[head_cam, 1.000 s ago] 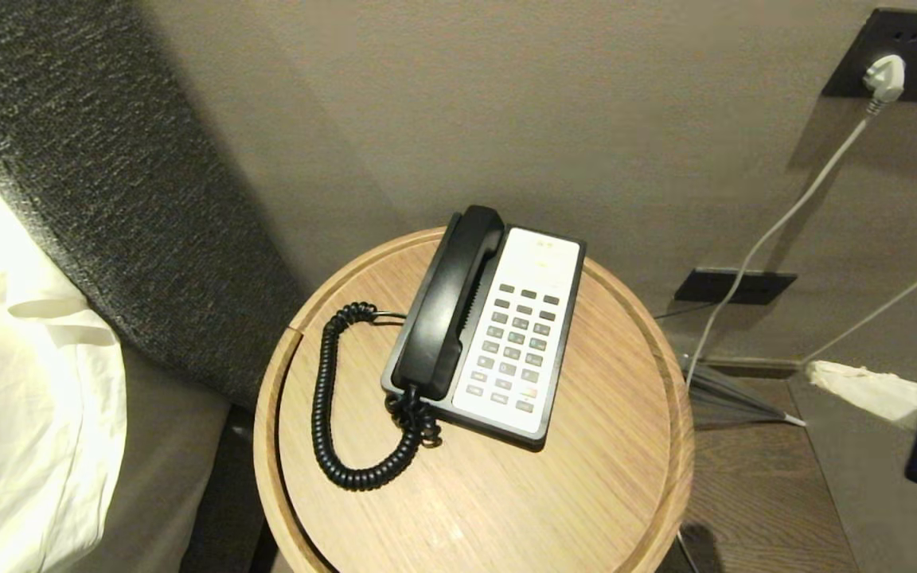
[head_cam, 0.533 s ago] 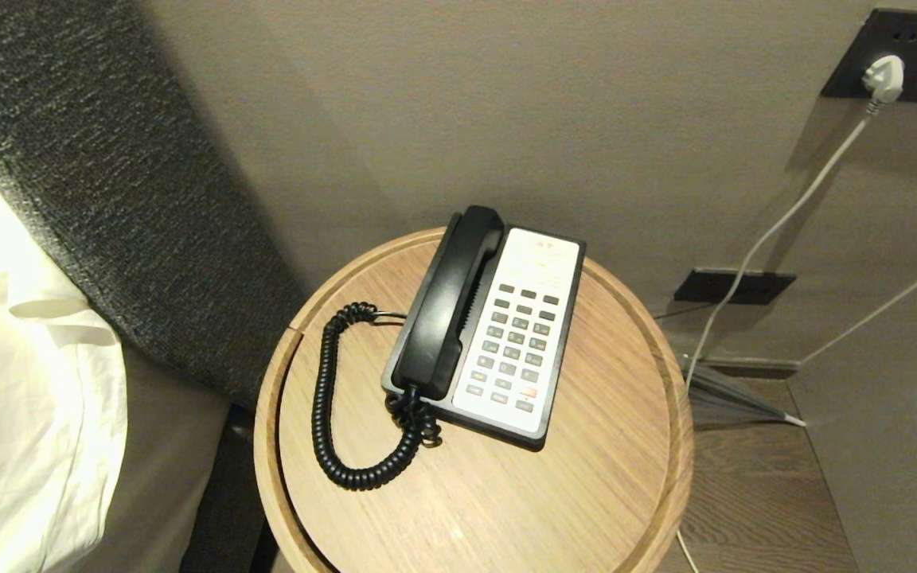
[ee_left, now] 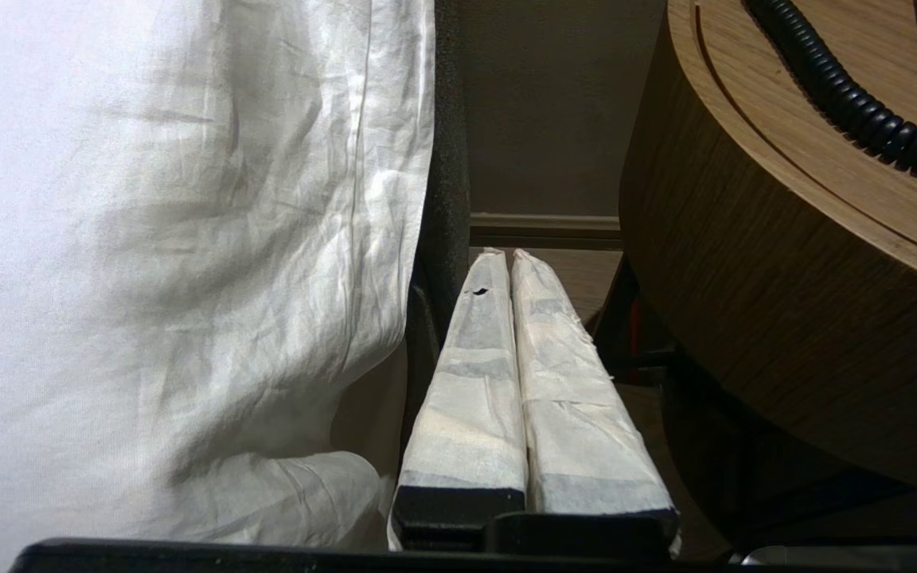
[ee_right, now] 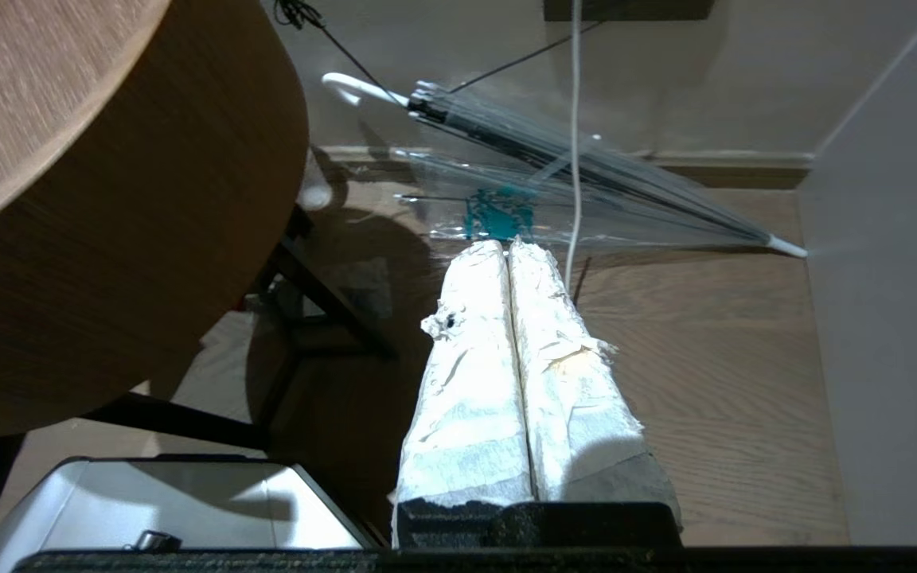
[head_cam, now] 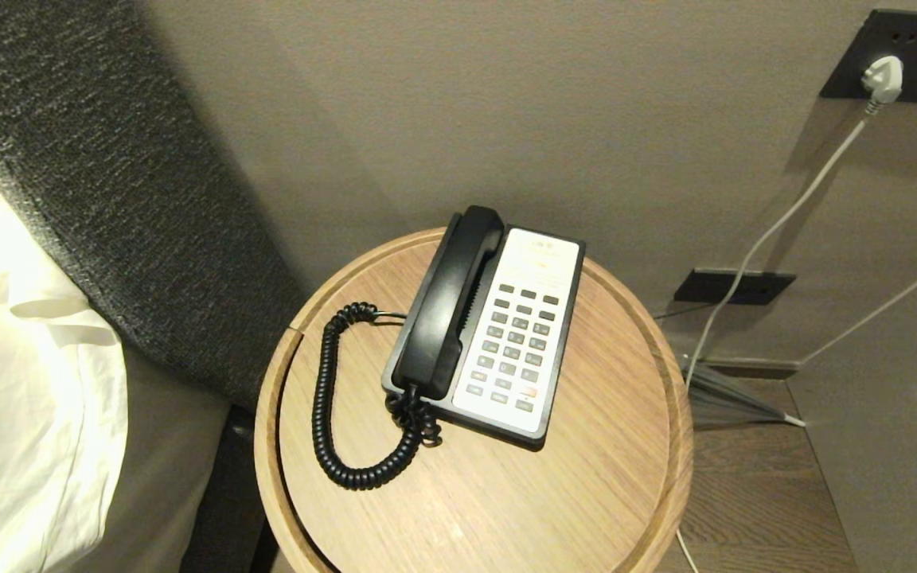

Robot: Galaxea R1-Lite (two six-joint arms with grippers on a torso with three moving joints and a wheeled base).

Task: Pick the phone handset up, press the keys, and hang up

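Observation:
The black phone handset [head_cam: 448, 305] lies in its cradle on the left side of the phone base, which stands on the round wooden table [head_cam: 610, 477]. Its coiled cord [head_cam: 325, 398] loops over the tabletop to the left; a stretch of the cord [ee_left: 856, 103] shows in the left wrist view. The keys [head_cam: 516, 346] form a dark grey grid on the white faceplate, one of them reddish-orange. Neither arm shows in the head view. My left gripper [ee_left: 504, 255] hangs shut and empty beside the table's left side, next to the bed. My right gripper [ee_right: 508, 247] hangs shut and empty over the floor by the table's right side.
A white bed sheet [ee_left: 172, 239] and a dark padded headboard [head_cam: 108, 199] stand left of the table. A clear folded umbrella [ee_right: 586, 183] lies on the wooden floor to the right, with a white cable [head_cam: 777, 223] running up to a wall socket [head_cam: 896, 56].
My right gripper, seen at the right edge of the head view a second ago, has dropped out of that view. The phone and handset have not moved.

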